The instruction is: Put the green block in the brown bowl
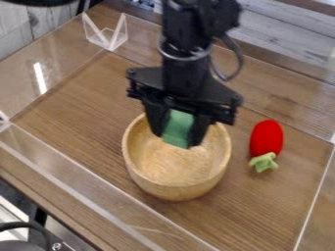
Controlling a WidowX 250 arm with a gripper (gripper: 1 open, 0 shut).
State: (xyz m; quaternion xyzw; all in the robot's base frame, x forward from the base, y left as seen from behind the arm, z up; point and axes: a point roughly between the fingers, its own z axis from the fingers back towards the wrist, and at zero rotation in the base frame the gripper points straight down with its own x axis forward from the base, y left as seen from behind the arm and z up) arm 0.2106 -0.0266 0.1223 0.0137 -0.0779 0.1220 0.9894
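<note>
My black gripper [181, 128] points straight down over the brown bowl [148, 172], a round light-wood bowl at the centre of the table. Its two fingers are shut on the green block [178, 125], a light green bar held upright between them. The block's lower end hangs just above the bowl's inside, around rim level. Part of the bowl's far rim is hidden behind the gripper.
A red strawberry toy [267, 141] with green leaves lies on the wooden table right of the bowl. A clear acrylic wall [78, 201] fences the table edges. A small clear stand [104, 32] sits at the back left.
</note>
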